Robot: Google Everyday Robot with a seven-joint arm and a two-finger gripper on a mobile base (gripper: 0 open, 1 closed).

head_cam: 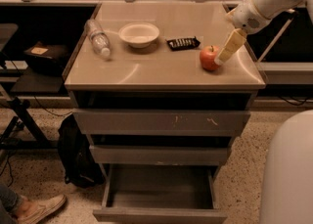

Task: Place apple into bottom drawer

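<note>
The red-orange apple [209,57] sits on the cabinet top near its right front corner. My gripper [222,59] reaches down from the upper right on the white arm [259,4]. Its tip is low beside the apple's right side, touching or nearly touching it, and it holds nothing. The bottom drawer [159,214] is pulled out below the other two, and its grey inside shows nothing in it.
On the cabinet top stand a white bowl [139,34], a lying water bottle [98,37] and a small black object [183,43]. The top drawer [161,121] and middle drawer [159,154] stick out slightly. A black backpack [73,155] and a person's shoe [39,208] are on the floor at left. My white body [288,169] fills the right.
</note>
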